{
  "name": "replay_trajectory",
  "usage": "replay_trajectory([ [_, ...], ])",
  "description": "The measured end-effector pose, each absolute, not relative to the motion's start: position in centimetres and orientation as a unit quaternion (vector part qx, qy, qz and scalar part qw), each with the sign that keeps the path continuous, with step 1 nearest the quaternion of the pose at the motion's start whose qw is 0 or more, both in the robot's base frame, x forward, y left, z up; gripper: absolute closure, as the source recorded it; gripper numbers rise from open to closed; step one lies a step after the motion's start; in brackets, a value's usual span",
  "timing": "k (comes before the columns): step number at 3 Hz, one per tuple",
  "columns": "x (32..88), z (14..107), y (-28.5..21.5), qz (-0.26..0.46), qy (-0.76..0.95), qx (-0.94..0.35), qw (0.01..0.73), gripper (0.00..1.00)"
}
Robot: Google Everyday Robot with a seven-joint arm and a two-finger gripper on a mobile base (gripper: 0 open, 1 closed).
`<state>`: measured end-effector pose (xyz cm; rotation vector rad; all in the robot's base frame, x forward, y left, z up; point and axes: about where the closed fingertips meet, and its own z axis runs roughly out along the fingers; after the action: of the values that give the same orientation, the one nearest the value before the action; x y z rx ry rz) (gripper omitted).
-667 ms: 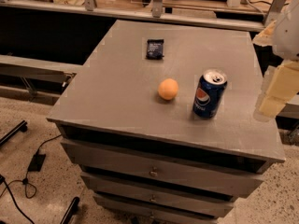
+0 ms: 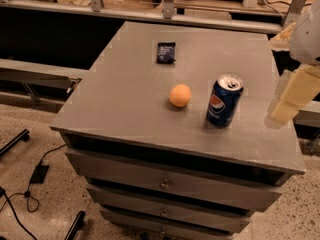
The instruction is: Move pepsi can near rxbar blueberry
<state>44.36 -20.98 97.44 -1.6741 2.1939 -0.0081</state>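
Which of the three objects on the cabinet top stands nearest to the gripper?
The pepsi can, upright beside the gripper at the right edge; the orange and rxbar blueberry lie farther left.

- the gripper point(image 2: 281, 115), over the table's point(image 2: 125, 94) right edge just right of the can point(image 2: 224, 101), drifts slightly left;
- the white arm point(image 2: 307, 34) above it stays at about the same height

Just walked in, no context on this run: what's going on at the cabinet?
A one-arm robot is working over the grey cabinet top. Its gripper hangs at the right edge, to the right of the pepsi can and apart from it. The can stands upright near the front right, with an orange just to its left. The rxbar blueberry lies flat farther back. The can is not yet near the bar.
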Motion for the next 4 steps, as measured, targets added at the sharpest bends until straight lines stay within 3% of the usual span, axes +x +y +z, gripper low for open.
replay_trajectory([
  [2,47.9,95.9,-18.4,0.066,0.788,-0.545,0.280,0.00],
  [4,50.3,92.8,-17.8,0.088,0.811,-0.476,0.328,0.00],
])
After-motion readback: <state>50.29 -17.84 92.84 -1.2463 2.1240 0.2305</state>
